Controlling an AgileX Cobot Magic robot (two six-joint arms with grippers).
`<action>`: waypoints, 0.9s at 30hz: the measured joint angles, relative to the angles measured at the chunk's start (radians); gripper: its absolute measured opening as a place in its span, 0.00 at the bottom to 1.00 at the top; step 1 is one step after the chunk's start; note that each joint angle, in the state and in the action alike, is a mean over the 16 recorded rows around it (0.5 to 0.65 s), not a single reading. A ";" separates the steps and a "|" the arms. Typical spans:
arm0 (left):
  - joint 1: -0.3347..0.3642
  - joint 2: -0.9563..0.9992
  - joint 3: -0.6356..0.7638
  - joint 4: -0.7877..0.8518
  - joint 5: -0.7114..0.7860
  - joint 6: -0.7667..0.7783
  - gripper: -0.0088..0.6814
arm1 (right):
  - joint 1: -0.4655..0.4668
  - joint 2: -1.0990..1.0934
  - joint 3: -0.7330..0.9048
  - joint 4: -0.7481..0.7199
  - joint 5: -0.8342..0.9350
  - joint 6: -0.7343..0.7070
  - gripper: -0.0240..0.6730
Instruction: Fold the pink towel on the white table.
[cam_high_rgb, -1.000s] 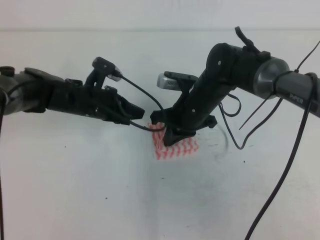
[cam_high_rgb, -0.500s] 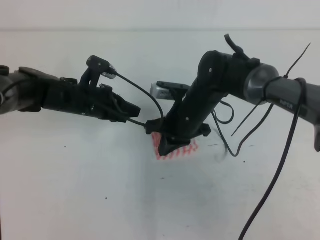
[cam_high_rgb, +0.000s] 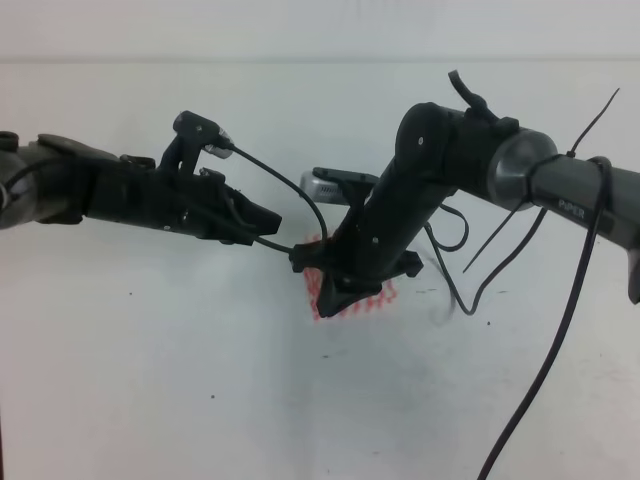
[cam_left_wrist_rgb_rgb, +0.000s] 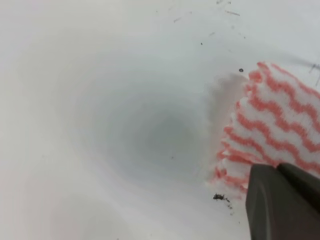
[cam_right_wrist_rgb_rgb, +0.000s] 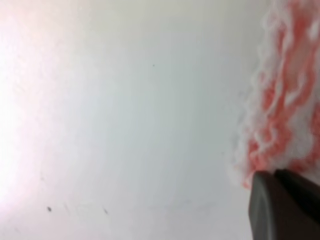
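The pink towel (cam_high_rgb: 352, 297) lies as a small folded bundle near the centre of the white bench (cam_high_rgb: 200, 400), largely hidden beneath the right claw (cam_high_rgb: 335, 290). The right claw's state cannot be told; its fingers (cam_right_wrist_rgb_rgb: 285, 205) sit at the cloth's edge. The left claw (cam_high_rgb: 262, 222) hangs at the towel's 10 o'clock, apart; state unclear. Risk: lifting the right claw could drag a snagged layer and undo the fold.
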 joint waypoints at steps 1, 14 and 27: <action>0.000 0.001 0.000 0.001 0.000 0.000 0.00 | 0.000 0.002 0.000 0.000 0.001 0.000 0.02; 0.000 -0.007 -0.006 -0.006 0.008 0.000 0.01 | -0.002 -0.012 -0.002 -0.025 -0.012 0.008 0.02; -0.014 -0.041 -0.018 -0.043 0.058 0.004 0.01 | -0.050 -0.060 -0.003 -0.128 -0.024 0.060 0.01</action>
